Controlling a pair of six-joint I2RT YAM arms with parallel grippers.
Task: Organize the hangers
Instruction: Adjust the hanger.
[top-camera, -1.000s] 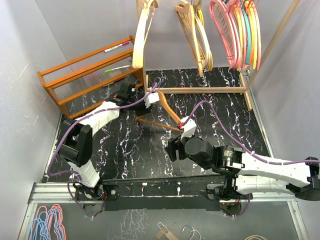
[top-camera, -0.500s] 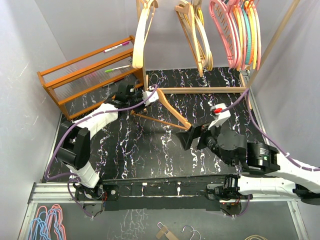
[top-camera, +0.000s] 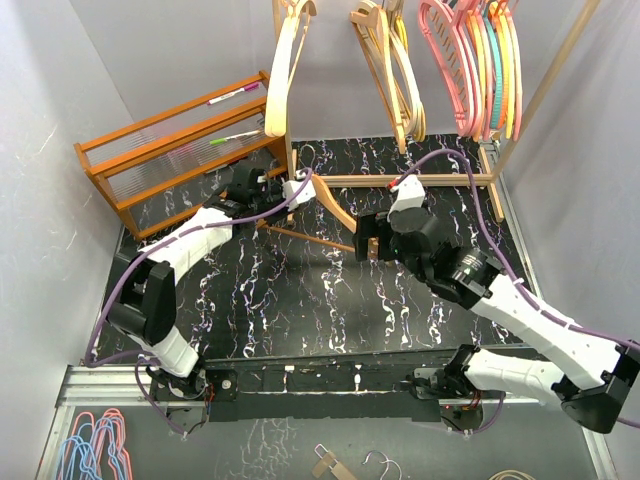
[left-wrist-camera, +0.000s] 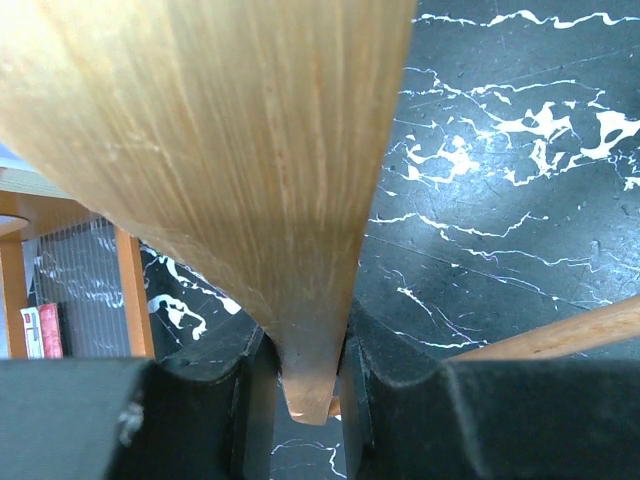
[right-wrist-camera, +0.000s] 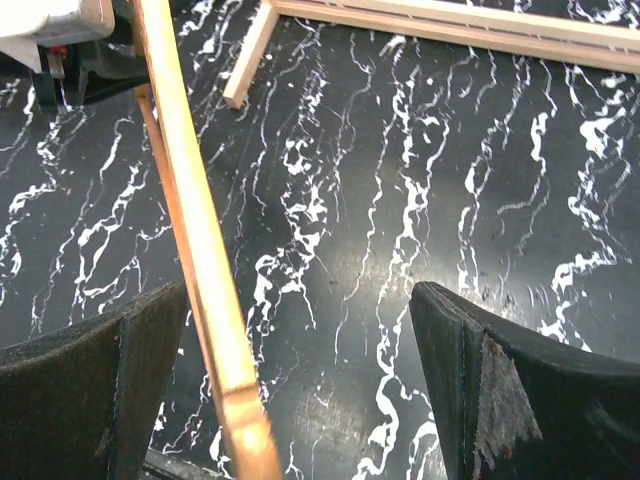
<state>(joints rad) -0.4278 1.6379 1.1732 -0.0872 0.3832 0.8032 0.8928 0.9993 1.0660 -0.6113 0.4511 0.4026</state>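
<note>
One wooden hanger (top-camera: 335, 208), centre frame: L pincer (left-wrist-camera: 305, 370) clamps one end; R pincer (right-wrist-camera: 300, 390), open wide, is about to grip. Handover under way, hanging likely next.

Looked down from above-behind arm bases (top-camera: 190, 382) onto whole desk (top-camera: 300, 310) up top; shot close-up downward at wrists; shared wooden hanger (right-wrist-camera: 200, 230) throughout.

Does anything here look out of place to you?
Yes: one wooden hanger is tilted over the table, pinched in the left jaws, while the other hangers hang up at the back. A pink and blue bundle also lies beyond the table's near edge.
</note>
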